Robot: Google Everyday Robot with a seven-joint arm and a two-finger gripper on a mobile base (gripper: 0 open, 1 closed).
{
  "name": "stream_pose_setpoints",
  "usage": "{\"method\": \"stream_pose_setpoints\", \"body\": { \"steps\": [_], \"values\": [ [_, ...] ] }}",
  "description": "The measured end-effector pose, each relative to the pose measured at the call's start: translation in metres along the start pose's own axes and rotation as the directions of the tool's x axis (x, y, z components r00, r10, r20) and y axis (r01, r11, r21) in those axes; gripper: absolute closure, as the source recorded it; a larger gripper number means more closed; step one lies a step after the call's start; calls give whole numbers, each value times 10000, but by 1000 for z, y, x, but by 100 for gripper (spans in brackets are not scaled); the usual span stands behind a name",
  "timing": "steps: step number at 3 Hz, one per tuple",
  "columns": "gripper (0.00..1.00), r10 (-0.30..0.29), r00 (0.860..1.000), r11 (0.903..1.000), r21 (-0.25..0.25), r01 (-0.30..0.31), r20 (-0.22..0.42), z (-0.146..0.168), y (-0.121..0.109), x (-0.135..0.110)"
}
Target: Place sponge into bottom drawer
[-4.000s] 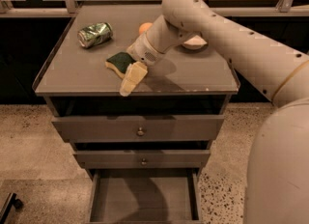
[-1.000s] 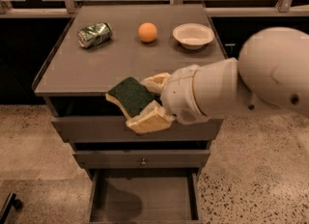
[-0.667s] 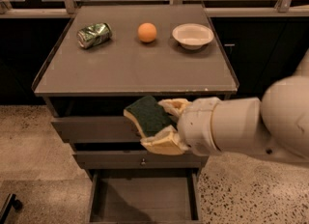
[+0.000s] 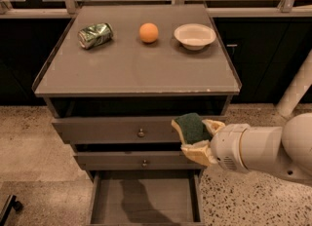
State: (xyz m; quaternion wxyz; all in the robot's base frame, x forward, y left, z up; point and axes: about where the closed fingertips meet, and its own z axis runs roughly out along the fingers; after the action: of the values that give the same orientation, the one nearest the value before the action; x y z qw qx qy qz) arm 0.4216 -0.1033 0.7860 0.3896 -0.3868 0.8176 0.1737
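Observation:
My gripper [image 4: 197, 137] is shut on the sponge [image 4: 191, 127], a dark green pad on pale yellow foam. It holds the sponge in the air in front of the right end of the two knobbed drawers. The bottom drawer [image 4: 145, 202] is pulled out below, a wide shallow grey tray. The sponge hangs above the drawer's right back corner. The arm reaches in from the right edge.
On the cabinet top [image 4: 141, 69] lie a crushed green can [image 4: 95, 35], an orange ball [image 4: 148, 32] and a white bowl [image 4: 195, 35]. The top drawer's knob [image 4: 141, 133] and the middle drawer's knob [image 4: 144, 163] face me. Speckled floor lies around the cabinet.
The gripper has carried the sponge off the cabinet top, down past its front edge and to the right, and now holds it lower, over the open bottom drawer.

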Motion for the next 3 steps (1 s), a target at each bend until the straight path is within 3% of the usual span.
{"method": "stream_pose_setpoints", "body": {
  "steps": [2, 3],
  "values": [
    [100, 214, 9998, 9998, -35, -215, -57, 5, 3, 11],
    [100, 1486, 9889, 9889, 10, -1486, 3, 26, 3, 71]
  ]
}}
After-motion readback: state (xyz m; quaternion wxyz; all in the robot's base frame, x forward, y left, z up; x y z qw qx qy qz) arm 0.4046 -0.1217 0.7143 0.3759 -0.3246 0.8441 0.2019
